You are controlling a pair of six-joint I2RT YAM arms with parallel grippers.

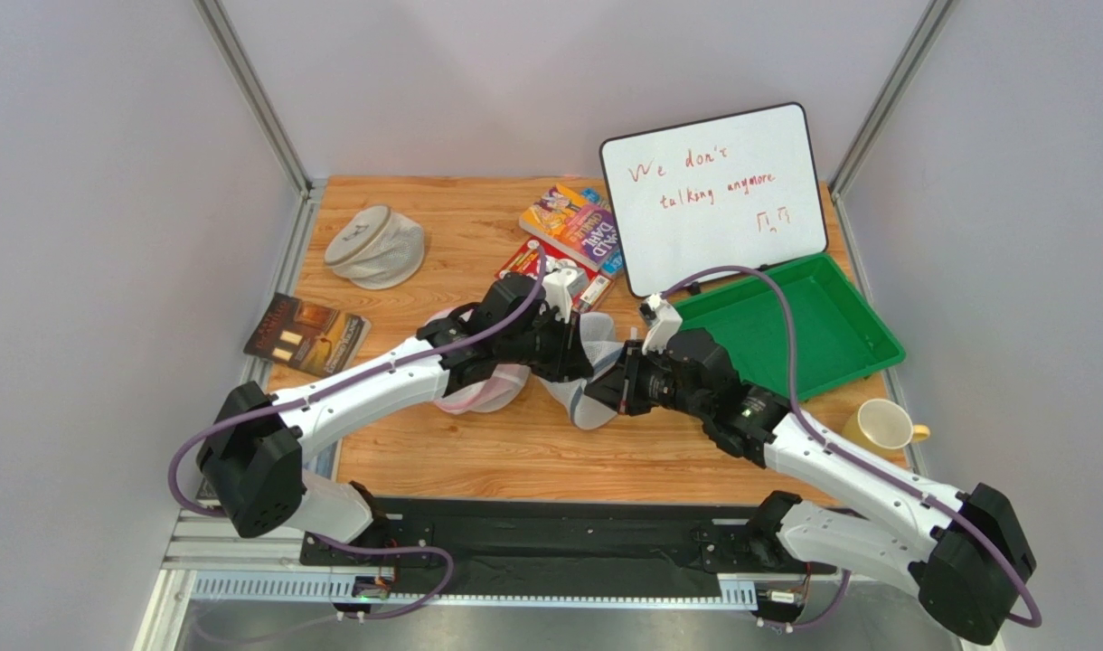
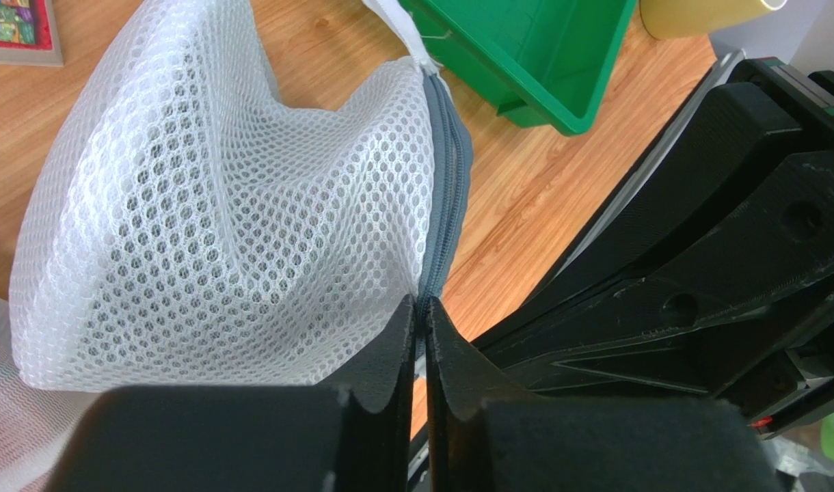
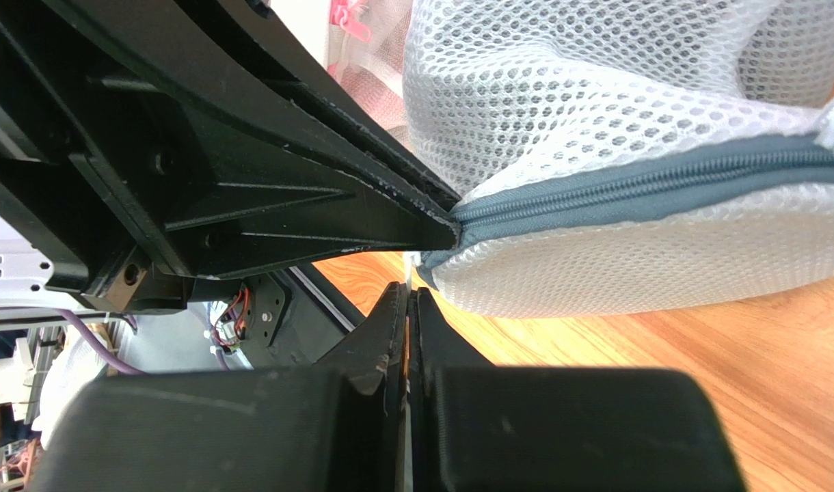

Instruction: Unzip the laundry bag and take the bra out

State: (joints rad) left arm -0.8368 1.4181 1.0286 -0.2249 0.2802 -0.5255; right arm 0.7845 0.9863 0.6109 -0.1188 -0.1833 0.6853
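The laundry bag [image 1: 595, 356] is white mesh and sits at the table's middle between both arms. It fills the left wrist view [image 2: 236, 205] and the right wrist view [image 3: 616, 103]. Its grey-blue zipper [image 2: 450, 174] [image 3: 647, 185] runs closed along the rim. My left gripper [image 2: 423, 308] [image 1: 584, 366] is shut on the zipper's end. My right gripper [image 3: 409, 297] [image 1: 614, 391] is shut on a thin white strip hanging from that same end of the bag. The bra is hidden.
A pink-tinted mesh bag [image 1: 478, 393] lies under the left arm. A beige-grey bag [image 1: 376, 247] and a book [image 1: 303, 332] are at the left. Books are at the back middle; a whiteboard [image 1: 713, 190], a green tray [image 1: 788, 332] and a yellow mug [image 1: 886, 425] are at the right.
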